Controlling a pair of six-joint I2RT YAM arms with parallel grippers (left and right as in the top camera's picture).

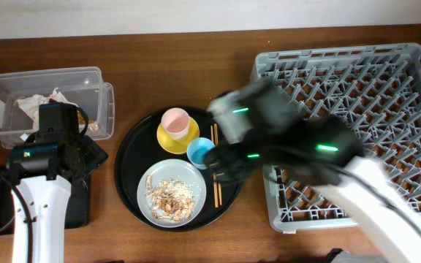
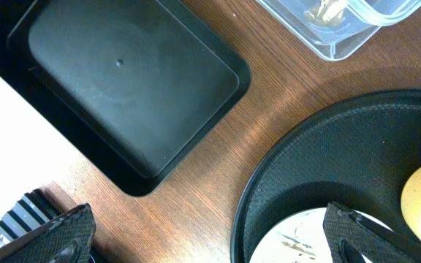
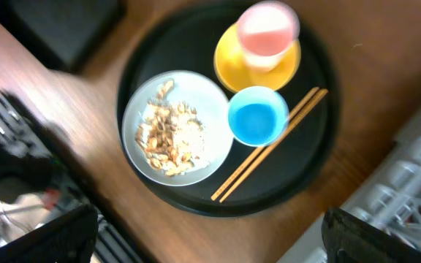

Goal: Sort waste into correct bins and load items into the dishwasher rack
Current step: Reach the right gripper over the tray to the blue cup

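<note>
- The right arm (image 1: 269, 124) hangs, blurred, over the right side of the round black tray (image 1: 131, 157) at mid-worktop. Its jaws are spread wide and hold nothing.
- In the right wrist view the light blue cup (image 3: 258, 115) stands mouth up ahead of the jaws, close to their centre line.
- The chopsticks (image 3: 269, 145) lie just beside the cup, on the side facing the dishwasher rack (image 1: 342, 52) at the right edge. I cannot tell whether they touch it.
- Their long axis runs from near edge to far edge — slantwise to the jaws, so gripping them would probably need a wrist turn.
- The left arm (image 1: 46, 157), jaws spread and empty, is by the shallow black tray (image 2: 130, 80) near the left edge — well apart from the cup, so the right arm is nearer.
</note>
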